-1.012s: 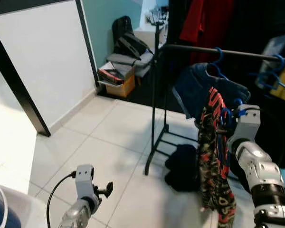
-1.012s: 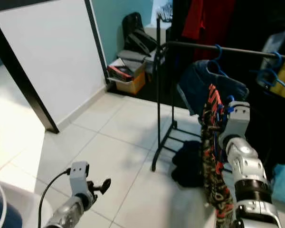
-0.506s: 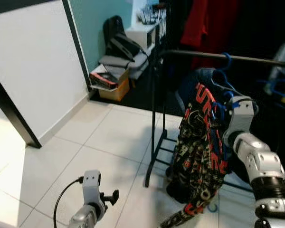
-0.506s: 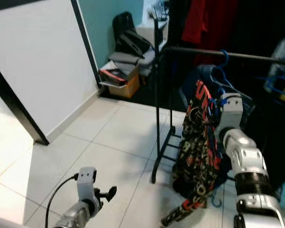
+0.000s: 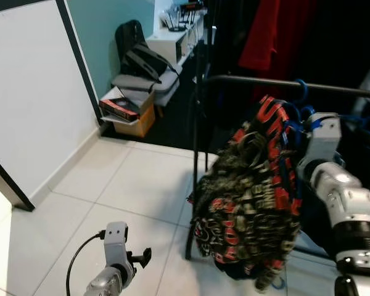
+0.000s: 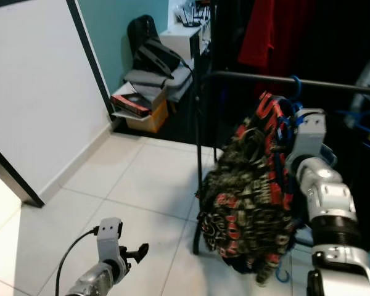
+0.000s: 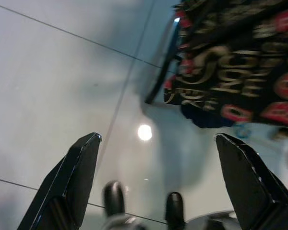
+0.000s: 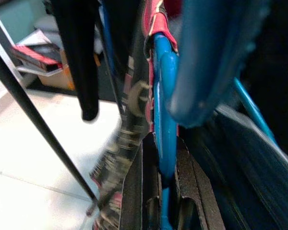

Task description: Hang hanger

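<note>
A blue hanger (image 8: 164, 120) carries a black garment (image 5: 253, 197) with red and gold lettering. My right gripper (image 5: 298, 127) is shut on the hanger's neck, just below the black rail (image 5: 246, 80) of the clothes rack. The garment billows out to the left of the gripper, partly hiding the rack's upright post (image 5: 197, 154). A blue hook (image 5: 303, 86) sits at the rail above the gripper; I cannot tell whose hanger it belongs to. My left gripper (image 5: 142, 254) hangs low over the tiled floor, open, with nothing between its fingers (image 7: 79, 167).
Red and dark clothes (image 5: 274, 34) hang behind the rack. More blue hangers (image 5: 365, 120) sit at the rail's right end. A backpack (image 5: 139, 52) and a box of items (image 5: 126, 114) stand by the teal wall. A white panel with a black frame (image 5: 31, 92) stands at the left.
The view has shifted closer to the rack. My right gripper has lifted the hanger toward the rail, and the garment has swung up and out to the left. The left arm stays low.
</note>
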`<state>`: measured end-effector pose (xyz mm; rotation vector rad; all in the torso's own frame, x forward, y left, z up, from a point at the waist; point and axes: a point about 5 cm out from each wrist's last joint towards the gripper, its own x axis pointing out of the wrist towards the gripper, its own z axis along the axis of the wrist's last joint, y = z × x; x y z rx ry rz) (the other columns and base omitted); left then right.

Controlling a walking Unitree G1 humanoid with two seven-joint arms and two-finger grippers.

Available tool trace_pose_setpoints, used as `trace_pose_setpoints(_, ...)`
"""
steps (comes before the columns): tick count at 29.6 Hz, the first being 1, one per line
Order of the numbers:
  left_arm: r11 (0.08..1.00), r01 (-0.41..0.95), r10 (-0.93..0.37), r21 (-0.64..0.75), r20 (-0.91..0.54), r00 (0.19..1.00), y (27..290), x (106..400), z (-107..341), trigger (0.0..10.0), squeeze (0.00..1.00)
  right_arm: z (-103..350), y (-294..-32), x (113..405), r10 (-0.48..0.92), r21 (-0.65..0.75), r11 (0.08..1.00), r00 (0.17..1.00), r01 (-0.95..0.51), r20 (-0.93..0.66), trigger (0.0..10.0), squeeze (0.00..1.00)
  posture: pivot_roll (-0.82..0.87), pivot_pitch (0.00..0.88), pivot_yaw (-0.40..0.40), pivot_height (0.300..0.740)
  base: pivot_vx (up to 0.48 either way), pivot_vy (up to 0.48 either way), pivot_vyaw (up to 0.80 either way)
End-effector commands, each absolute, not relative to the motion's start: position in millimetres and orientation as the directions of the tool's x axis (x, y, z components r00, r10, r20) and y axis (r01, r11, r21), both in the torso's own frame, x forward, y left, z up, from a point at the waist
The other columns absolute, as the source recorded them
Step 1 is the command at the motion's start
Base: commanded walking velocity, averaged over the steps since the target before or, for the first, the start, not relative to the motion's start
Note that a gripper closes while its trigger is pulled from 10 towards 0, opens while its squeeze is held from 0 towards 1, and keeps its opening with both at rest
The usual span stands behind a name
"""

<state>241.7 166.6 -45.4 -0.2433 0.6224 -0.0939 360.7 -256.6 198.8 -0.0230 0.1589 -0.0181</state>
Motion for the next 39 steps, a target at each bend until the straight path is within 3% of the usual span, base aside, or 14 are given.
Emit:
trace_pose_setpoints(1,0.969,0.008,-0.152,-0.246,-0.574,0.805,170.7,240.8,-46.1,10.0,0.00,203.9,-257.8,360.0,-0.021,-0.026,1.000,0.990,0.018,-0.140,10.0,0.00,-0.12,0.000,0.031,0.740,0.382,0.000,-0.78)
trace_pose_setpoints(5,0.969,0.008,-0.151,-0.246,-0.569,0.808,172.5,242.6,-44.6,10.0,0.00,207.0,-257.0,360.6,-0.014,-0.005,1.000,0.992,0.013,-0.129,10.0,0.00,-0.12,0.000,0.030,0.740,0.381,0.000,-0.78)
trace_pose_setpoints(12,0.966,0.032,-0.162,-0.256,-0.506,0.847,171.1,254.5,-33.9,10.0,0.00,214.0,-250.5,360.2,0.030,0.009,1.000,0.993,-0.029,-0.113,10.0,0.00,-0.12,0.000,0.031,0.740,0.369,0.000,0.00)
trace_pose_setpoints(19,0.956,0.084,-0.194,-0.280,-0.395,0.898,155.5,255.2,-26.6,10.0,0.00,225.7,-238.8,359.5,0.122,-0.014,0.992,0.989,-0.123,-0.087,10.0,0.00,-0.12,0.000,0.030,0.740,0.000,0.000,0.00)
trace_pose_setpoints(28,0.957,0.095,-0.202,-0.273,-0.394,0.897,162.0,248.8,-29.0,10.0,0.00,218.7,-246.6,364.2,0.032,-0.039,0.998,0.985,-0.039,-0.168,10.0,0.00,-0.12,0.000,0.031,0.740,0.000,0.000,0.00)
trace_pose_setpoints(39,0.960,0.078,-0.190,-0.269,-0.422,0.886,158.5,257.9,-26.8,10.0,0.00,200.3,-230.9,376.9,0.100,-0.047,0.992,0.967,-0.115,-0.235,10.0,0.00,-0.12,0.000,0.034,0.740,0.000,0.000,0.00)
